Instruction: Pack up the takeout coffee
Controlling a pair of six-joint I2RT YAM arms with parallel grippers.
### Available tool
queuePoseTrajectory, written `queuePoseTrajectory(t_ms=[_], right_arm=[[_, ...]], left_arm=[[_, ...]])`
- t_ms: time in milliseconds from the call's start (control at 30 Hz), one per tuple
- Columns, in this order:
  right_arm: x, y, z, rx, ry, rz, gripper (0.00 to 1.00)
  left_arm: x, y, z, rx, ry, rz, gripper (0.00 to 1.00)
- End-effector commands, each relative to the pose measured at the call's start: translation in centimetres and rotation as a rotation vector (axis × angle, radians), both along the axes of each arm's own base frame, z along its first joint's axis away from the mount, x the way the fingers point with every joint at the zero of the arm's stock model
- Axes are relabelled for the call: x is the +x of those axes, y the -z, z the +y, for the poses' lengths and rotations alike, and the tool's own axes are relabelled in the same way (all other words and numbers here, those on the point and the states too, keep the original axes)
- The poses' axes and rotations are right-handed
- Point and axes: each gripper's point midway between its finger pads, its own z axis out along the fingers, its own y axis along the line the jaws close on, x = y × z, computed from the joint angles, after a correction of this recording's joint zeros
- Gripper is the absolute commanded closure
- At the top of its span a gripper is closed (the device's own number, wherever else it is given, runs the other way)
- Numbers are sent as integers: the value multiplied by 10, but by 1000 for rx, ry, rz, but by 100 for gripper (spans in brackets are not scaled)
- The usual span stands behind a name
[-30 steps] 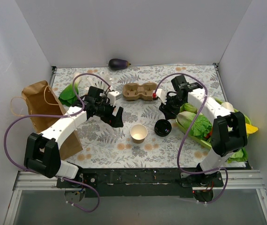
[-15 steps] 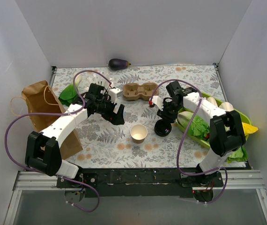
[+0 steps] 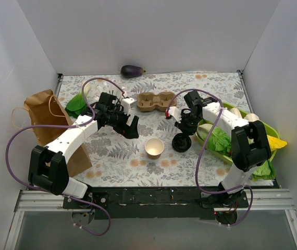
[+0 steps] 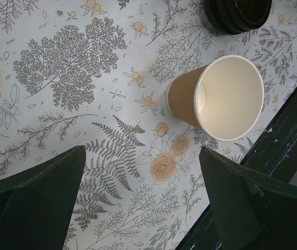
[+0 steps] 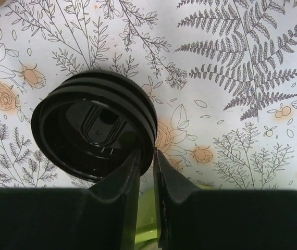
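Observation:
The tan paper cup (image 3: 154, 148) stands upright and empty on the floral cloth at the middle front; it also shows in the left wrist view (image 4: 221, 96). My left gripper (image 3: 131, 128) (image 4: 143, 198) is open and empty, hovering to the cup's left, apart from it. A black plastic lid (image 3: 181, 142) (image 5: 94, 133) sits to the cup's right and shows at the top of the left wrist view (image 4: 237, 13). My right gripper (image 3: 183, 133) (image 5: 147, 152) is shut on the lid's rim, one finger inside and one outside. The brown two-well carrier (image 3: 155, 101) lies behind, empty.
A brown paper bag (image 3: 47, 122) lies at the left with green leaves (image 3: 76, 105) behind it. A green tray (image 3: 252, 125) of vegetables sits at the right under my right arm. An eggplant (image 3: 132, 71) lies at the back wall.
My right gripper moved down and toward the front onto the black lid and closed on its rim. My left gripper shifted slightly and stays open.

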Motion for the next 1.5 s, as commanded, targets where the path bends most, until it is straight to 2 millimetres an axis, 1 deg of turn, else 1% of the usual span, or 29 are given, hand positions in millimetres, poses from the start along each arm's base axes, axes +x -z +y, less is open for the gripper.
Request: queuePoseTrajectory(t_ms=[0,100,133,167,200,300,333,400,433,467,500,533,567,633,700,767,800,833,867,900,933,967,1000,1100,1133,1200,1233,1367,1467], right_arm=[[10,-10,7,15,8,-37,79],[13,-25,8,23,9,-53,88],[13,-30,9,25,3,-52,98],[12,-37,11,39,-4,-50,99],[13,-48,12,45,-5,-56,99],[13,-63,15,64,-7,-66,99],[13,-70,16,68,-7,-69,99],[11,-76,18,87,-6,-57,99],[9,-80,20,93,-9,-45,99],[6,-81,23,111,-2,-17,99],[5,-82,25,125,-1,3,99],[7,-91,31,147,-4,6,99],[-1,-87,34,156,-1,74,99],[0,-89,36,153,12,107,99],[10,-85,35,128,46,105,99],[19,-80,31,117,66,81,94],[21,-79,30,117,66,74,91],[22,-77,29,117,61,64,81],[25,-76,25,101,62,34,77],[27,-67,23,94,40,6,73],[29,-64,21,85,23,-17,68],[31,-66,16,74,11,-56,66],[32,-55,14,61,-10,-82,66],[35,-49,5,23,-109,-157,66],[32,-44,3,12,-171,-163,66],[27,-40,4,19,-239,-152,66],[24,-34,2,10,-305,-160,66],[21,-21,-1,-4,-437,-183,64],[24,-15,2,0,-483,-201,63]], left_arm=[[6,-16,-6,-24,25,-51,8],[7,-20,-6,-25,33,-65,8],[7,-21,-7,-25,41,-72,8],[8,-22,-6,-18,52,-90,9],[12,-26,-6,-19,53,-108,9],[19,-36,-10,-27,78,-152,10],[23,-46,-14,-40,90,-179,10],[22,-59,-22,-75,156,-221,11],[22,-72,-27,-90,197,-272,11],[20,-79,-30,-98,235,-313,11],[20,-86,-31,-92,313,-397,11],[17,-95,-34,-91,357,-459,11],[15,-100,-35,-88,398,-507,10],[13,-103,-36,-51,498,-616,9],[10,-99,-35,-17,538,-636,9],[10,-92,-31,15,545,-616,9],[9,-91,-31,18,539,-604,9],[8,-89,-30,14,514,-575,9],[7,-90,-29,9,502,-570,10],[4,-86,-29,4,490,-553,10],[3,-85,-28,1,477,-544,10],[3,-85,-29,-14,442,-528,10],[0,-83,-27,-16,423,-519,10],[-1,-84,-26,-34,362,-493,9],[-2,-81,-25,-39,335,-469,9],[3,-88,-30,-80,247,-426,9],[4,-88,-30,-86,233,-421,8],[6,-89,-28,-76,216,-432,8],[9,-88,-26,-62,204,-438,7]])
